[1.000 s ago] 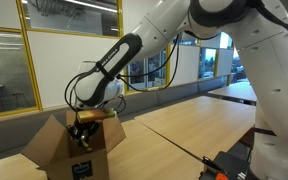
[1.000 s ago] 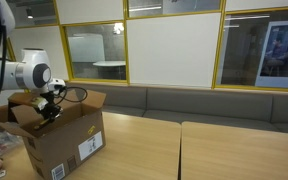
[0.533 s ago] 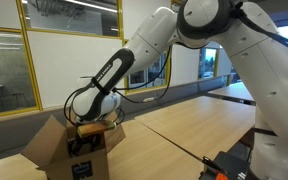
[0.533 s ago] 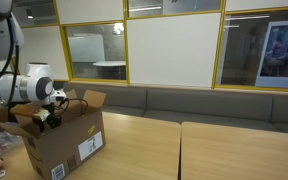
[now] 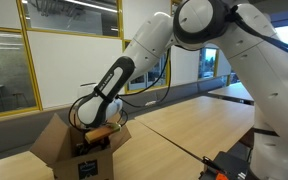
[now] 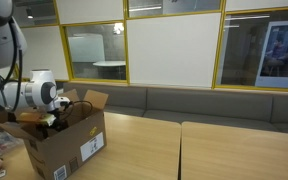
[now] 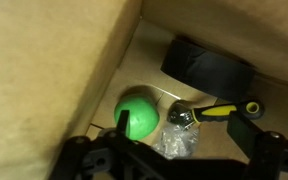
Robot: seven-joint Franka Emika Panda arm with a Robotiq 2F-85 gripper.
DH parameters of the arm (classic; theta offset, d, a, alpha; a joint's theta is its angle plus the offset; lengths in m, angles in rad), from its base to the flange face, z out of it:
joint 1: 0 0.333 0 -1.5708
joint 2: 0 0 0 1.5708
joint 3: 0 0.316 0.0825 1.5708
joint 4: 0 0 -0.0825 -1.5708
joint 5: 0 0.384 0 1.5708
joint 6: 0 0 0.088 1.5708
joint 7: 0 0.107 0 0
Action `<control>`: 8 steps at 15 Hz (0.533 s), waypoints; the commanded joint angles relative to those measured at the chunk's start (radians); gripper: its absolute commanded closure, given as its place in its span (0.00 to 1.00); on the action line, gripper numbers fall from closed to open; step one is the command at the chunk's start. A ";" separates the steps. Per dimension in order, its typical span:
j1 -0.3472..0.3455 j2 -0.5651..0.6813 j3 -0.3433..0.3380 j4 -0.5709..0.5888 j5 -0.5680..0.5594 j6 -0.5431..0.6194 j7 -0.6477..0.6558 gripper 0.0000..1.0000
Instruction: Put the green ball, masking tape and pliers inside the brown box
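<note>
The wrist view looks down into the brown box. On its floor lie the green ball, the dark masking tape roll and the pliers, which have a yellow and black handle and a metal head next to the ball. My gripper hangs open high above them, with one finger toward the ball and one toward the pliers' handle. Nothing is between the fingers. In both exterior views the gripper is sunk between the flaps of the brown box.
A bit of crinkled clear plastic lies on the box floor under the pliers' head. The box stands on a wooden table in front of a bench and glass walls. Red and black gear sits at the table's near edge.
The arm has lowered the gripper from above the flaps down into the box. The jaws have opened wide.
</note>
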 commanded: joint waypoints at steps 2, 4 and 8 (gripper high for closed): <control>0.033 -0.031 -0.074 -0.047 -0.097 -0.040 0.031 0.01; 0.032 -0.048 -0.098 -0.084 -0.133 -0.039 0.042 0.00; 0.014 -0.083 -0.153 -0.185 -0.187 -0.021 0.079 0.00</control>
